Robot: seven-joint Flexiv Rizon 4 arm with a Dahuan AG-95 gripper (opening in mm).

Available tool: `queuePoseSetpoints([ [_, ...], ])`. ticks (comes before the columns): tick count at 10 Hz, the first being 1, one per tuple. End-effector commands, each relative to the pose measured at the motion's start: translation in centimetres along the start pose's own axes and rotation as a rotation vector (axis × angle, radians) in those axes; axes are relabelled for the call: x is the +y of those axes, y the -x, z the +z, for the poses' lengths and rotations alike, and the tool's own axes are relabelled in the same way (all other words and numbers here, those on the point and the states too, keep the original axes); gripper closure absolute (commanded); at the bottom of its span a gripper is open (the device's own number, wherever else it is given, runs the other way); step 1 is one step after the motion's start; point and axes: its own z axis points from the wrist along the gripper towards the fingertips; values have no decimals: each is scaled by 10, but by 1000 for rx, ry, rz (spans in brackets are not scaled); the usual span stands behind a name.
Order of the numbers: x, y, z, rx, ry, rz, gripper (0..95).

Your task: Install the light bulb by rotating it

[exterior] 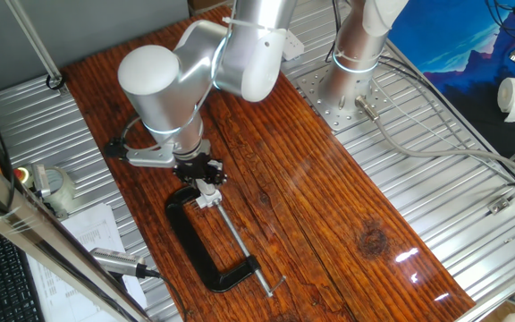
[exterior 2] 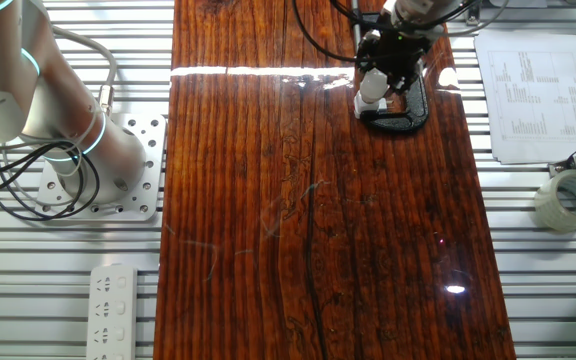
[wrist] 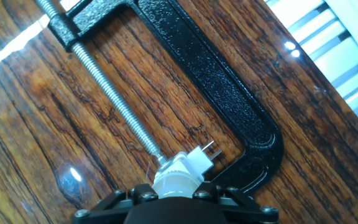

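White light bulb [wrist: 178,176] sits between the claw [wrist: 176,198] fingers, which are closed on it, over the socket block [wrist: 199,159] held in the black C-clamp [wrist: 229,93]. Advice: turn slowly, axis straight, with light downward pressure.

No text can be read: the printed sheet [exterior 2: 536,95] beside the worktop [exterior 2: 318,220] carries lines too small to make out.
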Motion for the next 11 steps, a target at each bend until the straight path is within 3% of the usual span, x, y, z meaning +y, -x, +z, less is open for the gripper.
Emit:
queuePoseSetpoints([
  [1,0,0,1,-1,3,57,760],
  [5,1,4,4,2,7,156,760],
  [8,1,5,3,28,-7,209,760],
  [11,1,5,3,36,-5,268,760],
])
